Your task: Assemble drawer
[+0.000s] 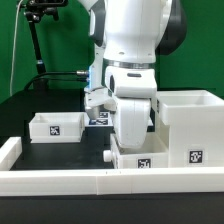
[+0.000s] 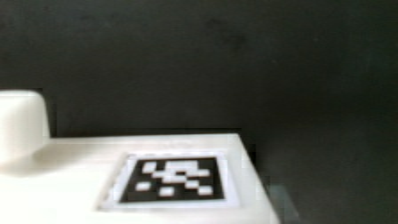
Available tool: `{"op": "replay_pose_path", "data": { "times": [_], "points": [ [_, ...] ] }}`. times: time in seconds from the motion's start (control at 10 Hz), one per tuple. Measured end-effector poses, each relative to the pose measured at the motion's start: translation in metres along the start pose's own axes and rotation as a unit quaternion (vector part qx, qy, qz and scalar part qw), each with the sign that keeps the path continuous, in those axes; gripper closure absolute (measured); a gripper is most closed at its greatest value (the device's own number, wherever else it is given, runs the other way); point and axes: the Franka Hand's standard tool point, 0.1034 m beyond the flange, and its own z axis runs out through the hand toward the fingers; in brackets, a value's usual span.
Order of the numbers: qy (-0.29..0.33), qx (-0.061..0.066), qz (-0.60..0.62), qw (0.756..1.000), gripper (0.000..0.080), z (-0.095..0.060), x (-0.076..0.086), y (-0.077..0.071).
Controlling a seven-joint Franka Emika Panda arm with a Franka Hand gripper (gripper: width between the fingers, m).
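The gripper is almost wholly hidden behind the bulky white arm in the exterior view, so I cannot tell whether it is open, closed or holding anything. A small tray sits on the dark table toward the exterior view's left. A tall casing stands at the right. A second tray lies just beside it, near the low front wall.

The wrist view shows a flat white surface with one square tag, and a rounded white shape that I cannot identify.

The parts look like stiff, light, smooth plastic, so they are likely to slide. Pinching across a tray's thin side wall seems the safest hold.
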Motion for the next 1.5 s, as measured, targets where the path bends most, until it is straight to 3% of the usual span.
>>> {"op": "replay_pose_path", "data": {
  "times": [0.9,1.3,1.4,1.5],
  "points": [
    [0.005,0.000,0.083,0.997,0.0755,0.001,0.020,-0.001],
    [0.005,0.001,0.110,0.994,0.0755,0.001,0.020,-0.001],
    [0.005,0.001,0.111,0.994,0.0668,0.001,0.020,-0.001],
    [0.005,0.001,0.111,0.994,0.0531,0.000,0.019,-0.001]
  ]
}}
